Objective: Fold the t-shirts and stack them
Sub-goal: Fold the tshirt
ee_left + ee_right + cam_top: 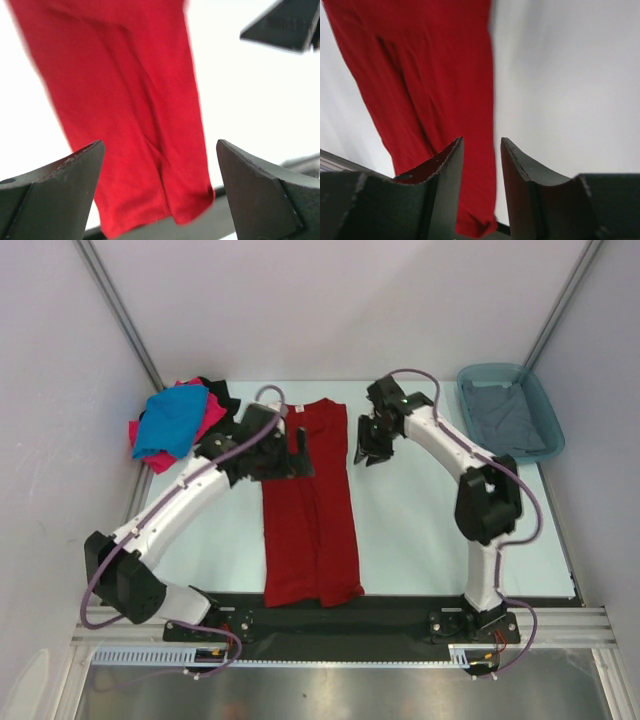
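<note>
One dark red shirt (310, 510) is lying folded lengthwise along the middle of the counter (420, 530); by its far end the left end effector (160, 144) is hanging with jaws gaping wide and empty, while the right end effector (481, 141) is holding its jaws slightly apart, gripping nothing

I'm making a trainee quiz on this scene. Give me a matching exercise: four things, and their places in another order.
1 red shirt
2 blue shirt
3 grey shirt
4 pink shirt

A in the tub
B topmost, far left
C spread along the middle of the table
D beneath the blue shirt

Pairs: 1-C; 2-B; 3-A; 4-D
</note>
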Tool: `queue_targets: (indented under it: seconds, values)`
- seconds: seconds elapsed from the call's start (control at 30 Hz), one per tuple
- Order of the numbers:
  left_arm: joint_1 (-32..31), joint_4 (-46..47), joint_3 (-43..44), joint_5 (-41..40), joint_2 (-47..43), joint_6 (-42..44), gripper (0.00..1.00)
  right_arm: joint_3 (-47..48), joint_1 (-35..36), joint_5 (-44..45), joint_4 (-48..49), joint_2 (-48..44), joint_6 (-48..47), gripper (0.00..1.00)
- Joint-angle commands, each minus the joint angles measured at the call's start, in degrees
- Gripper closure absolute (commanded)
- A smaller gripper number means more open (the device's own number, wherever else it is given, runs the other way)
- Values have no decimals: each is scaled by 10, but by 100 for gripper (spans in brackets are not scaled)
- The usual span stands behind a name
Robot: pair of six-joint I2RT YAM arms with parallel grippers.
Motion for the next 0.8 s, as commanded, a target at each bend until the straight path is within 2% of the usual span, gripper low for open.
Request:
queue_targets:
  seconds: [0.0,0.1,0.13,0.23,0.37,0.43,0.77]
  values:
    - [88,-3,40,29,43,48,0,142,-3,-32,-13,101,-8,58]
    - [137,-20,95,61,112,69,0,258,-16,-51,-50,200,3,58]
    - [144,-23,109,62,127,73,0,333,-23,-59,-64,226,5,58]
    - [171,3,143,81,178,80,0,415,-45,-103,-47,293,20,57]
    - [204,13,185,104,256,82,0,423,-72,-153,2,330,52,52]
    - [219,-2,218,103,290,88,0,419,-82,-169,27,342,55,44]
    - [300,73,250,170,386,47,0,427,-145,-299,151,419,123,41]
